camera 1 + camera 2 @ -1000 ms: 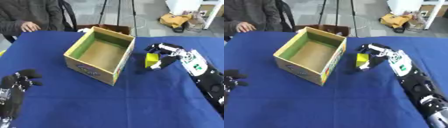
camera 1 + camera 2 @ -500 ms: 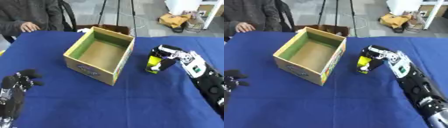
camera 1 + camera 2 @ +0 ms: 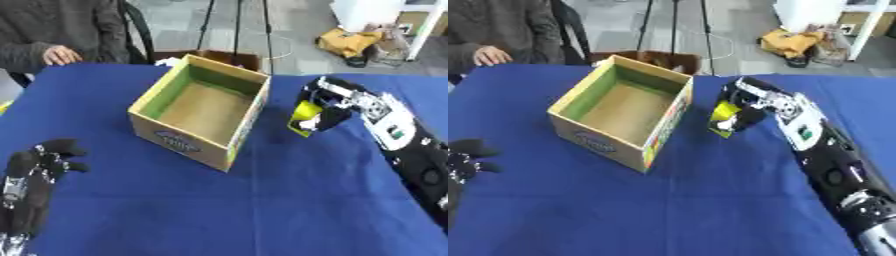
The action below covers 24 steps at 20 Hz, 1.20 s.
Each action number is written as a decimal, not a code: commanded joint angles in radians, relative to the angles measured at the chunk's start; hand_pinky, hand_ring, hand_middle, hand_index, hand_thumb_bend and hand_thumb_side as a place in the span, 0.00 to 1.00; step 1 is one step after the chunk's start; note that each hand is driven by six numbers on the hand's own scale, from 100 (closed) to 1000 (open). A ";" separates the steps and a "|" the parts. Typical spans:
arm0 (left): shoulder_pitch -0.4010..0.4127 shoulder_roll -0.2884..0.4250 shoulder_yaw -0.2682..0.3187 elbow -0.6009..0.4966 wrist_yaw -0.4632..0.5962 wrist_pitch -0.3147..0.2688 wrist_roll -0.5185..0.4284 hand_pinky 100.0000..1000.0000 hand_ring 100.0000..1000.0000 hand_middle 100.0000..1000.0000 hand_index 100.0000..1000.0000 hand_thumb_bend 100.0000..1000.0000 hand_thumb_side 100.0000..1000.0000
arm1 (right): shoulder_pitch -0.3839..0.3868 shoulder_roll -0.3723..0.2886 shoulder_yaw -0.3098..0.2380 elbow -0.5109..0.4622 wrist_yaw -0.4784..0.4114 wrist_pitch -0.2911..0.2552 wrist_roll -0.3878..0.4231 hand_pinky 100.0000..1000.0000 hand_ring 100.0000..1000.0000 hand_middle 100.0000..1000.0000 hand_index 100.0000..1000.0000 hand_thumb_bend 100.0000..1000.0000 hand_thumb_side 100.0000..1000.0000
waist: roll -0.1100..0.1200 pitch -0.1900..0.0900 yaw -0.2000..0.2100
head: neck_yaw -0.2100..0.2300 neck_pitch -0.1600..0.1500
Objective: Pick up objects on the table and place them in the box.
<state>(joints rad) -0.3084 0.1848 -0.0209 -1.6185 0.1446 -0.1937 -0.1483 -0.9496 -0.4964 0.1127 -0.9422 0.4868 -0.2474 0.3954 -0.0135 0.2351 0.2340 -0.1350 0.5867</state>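
An open cardboard box (image 3: 203,112) with a green inner wall stands on the blue table (image 3: 262,210), left of centre. My right hand (image 3: 331,102) is shut on a small yellow object (image 3: 305,111) and holds it just right of the box's right wall, slightly above the cloth. My left hand (image 3: 39,165) rests at the lower left edge, fingers loosely curled, holding nothing. The box looks empty inside.
A person in a dark sweater sits at the far left edge with a hand (image 3: 59,54) on the table. Beyond the table are a tripod (image 3: 236,25), a brown carton (image 3: 223,55) and a yellow bag (image 3: 346,42).
My right hand has closed round the yellow object and lifted it a little off the cloth, moving slightly toward the box. The left hand stays where it was.
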 commanded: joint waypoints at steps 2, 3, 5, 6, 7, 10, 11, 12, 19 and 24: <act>-0.008 0.013 -0.001 -0.018 0.004 -0.002 -0.001 0.54 0.66 0.51 0.69 0.82 0.88 | -0.049 -0.020 0.012 -0.081 -0.032 0.006 -0.032 0.27 0.20 0.33 0.54 0.09 0.16 | 0.003 -0.026 0.012 | -0.007 -0.012; -0.009 0.012 -0.002 -0.018 0.004 -0.002 -0.002 0.54 0.66 0.51 0.69 0.82 0.88 | -0.056 -0.013 0.017 -0.089 -0.034 0.007 -0.035 0.28 0.20 0.33 0.54 0.08 0.16 | 0.004 -0.027 0.018 | -0.009 -0.013; -0.009 0.011 -0.003 -0.017 0.005 -0.001 -0.004 0.54 0.66 0.51 0.69 0.82 0.88 | -0.067 0.004 0.028 -0.102 -0.029 0.005 -0.036 0.28 0.20 0.33 0.54 0.08 0.16 | 0.005 -0.028 0.033 | -0.011 -0.014; -0.009 0.010 -0.004 -0.018 0.005 -0.001 -0.004 0.54 0.66 0.51 0.69 0.82 0.88 | -0.072 0.016 0.033 -0.106 -0.027 0.003 -0.035 0.28 0.20 0.33 0.54 0.08 0.16 | 0.006 -0.028 0.042 | -0.013 -0.014; -0.010 0.008 -0.005 -0.018 0.006 -0.001 -0.005 0.54 0.66 0.51 0.69 0.82 0.88 | -0.076 0.027 0.039 -0.107 -0.024 0.002 -0.033 0.28 0.21 0.33 0.54 0.08 0.17 | 0.007 -0.028 0.052 | -0.016 -0.015; -0.014 0.002 -0.009 -0.020 0.009 -0.001 -0.009 0.54 0.66 0.51 0.69 0.82 0.87 | -0.082 0.058 0.054 -0.104 -0.006 -0.006 -0.020 0.28 0.21 0.34 0.55 0.09 0.17 | 0.010 -0.027 0.082 | -0.029 -0.018; -0.014 0.001 -0.009 -0.020 0.010 -0.001 -0.010 0.54 0.66 0.50 0.69 0.83 0.88 | -0.081 0.066 0.058 -0.101 -0.001 -0.007 -0.016 0.28 0.21 0.34 0.55 0.08 0.16 | 0.011 -0.027 0.089 | -0.032 -0.018; -0.013 0.000 -0.009 -0.019 0.011 -0.001 -0.010 0.54 0.66 0.50 0.69 0.83 0.88 | -0.080 0.078 0.062 -0.093 0.008 -0.008 -0.010 0.28 0.21 0.34 0.55 0.08 0.16 | 0.013 -0.025 0.095 | -0.034 -0.018; -0.016 -0.008 -0.012 -0.019 0.013 0.000 -0.013 0.54 0.66 0.50 0.69 0.83 0.88 | -0.063 0.131 0.082 -0.034 0.102 -0.030 -0.001 0.35 0.35 0.48 0.66 0.23 0.26 | 0.015 -0.020 0.117 | -0.043 -0.021; -0.016 -0.011 -0.011 -0.018 0.013 0.000 -0.013 0.54 0.66 0.50 0.69 0.83 0.88 | -0.052 0.145 0.086 -0.019 0.191 -0.062 -0.018 0.43 0.56 0.64 0.75 0.31 0.28 | 0.012 -0.017 0.117 | -0.042 -0.024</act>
<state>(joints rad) -0.3101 0.1669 -0.0328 -1.6185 0.1565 -0.1933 -0.1582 -0.9846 -0.3448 0.2012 -0.9551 0.6530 -0.2990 0.3815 -0.0043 0.2331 0.3502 -0.1770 0.5711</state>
